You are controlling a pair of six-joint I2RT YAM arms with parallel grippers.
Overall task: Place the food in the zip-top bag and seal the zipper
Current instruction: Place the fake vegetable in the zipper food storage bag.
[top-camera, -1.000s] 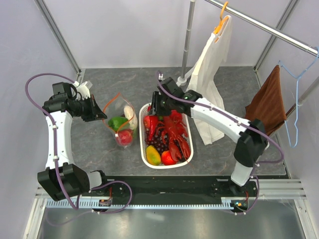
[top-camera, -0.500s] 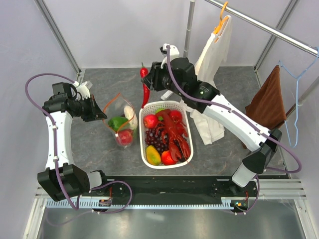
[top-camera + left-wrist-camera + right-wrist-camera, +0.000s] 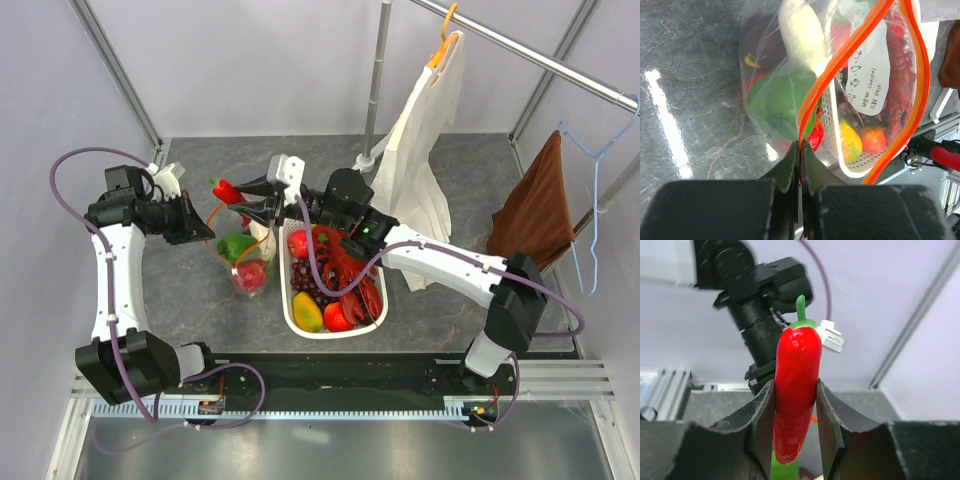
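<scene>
The clear zip-top bag point(image 3: 247, 262) stands left of the basket with its mouth held open. My left gripper point(image 3: 205, 226) is shut on the orange-red zipper point(image 3: 810, 95) at the bag's left rim, and its jaws point(image 3: 800, 146) pinch the strip. A green pepper point(image 3: 780, 102), a white radish point(image 3: 799, 30) and a red fruit point(image 3: 250, 274) lie inside the bag. My right gripper point(image 3: 245, 195) is shut on a long red chili point(image 3: 225, 190), held in the air just above the bag's mouth. In the right wrist view the chili point(image 3: 799, 350) stands upright between the jaws point(image 3: 795, 385).
A white slotted basket point(image 3: 300, 320) right of the bag holds a red lobster point(image 3: 355, 272), grapes, red fruits and a yellow piece point(image 3: 308, 314). A white cloth point(image 3: 425, 150) hangs from a hanger behind it beside a metal pole point(image 3: 376, 80). A brown towel point(image 3: 535, 210) hangs at the right.
My right arm lifted the chili out of the basket, then swung it left and down to just over the bag's mouth. The left arm and bag stayed put.
</scene>
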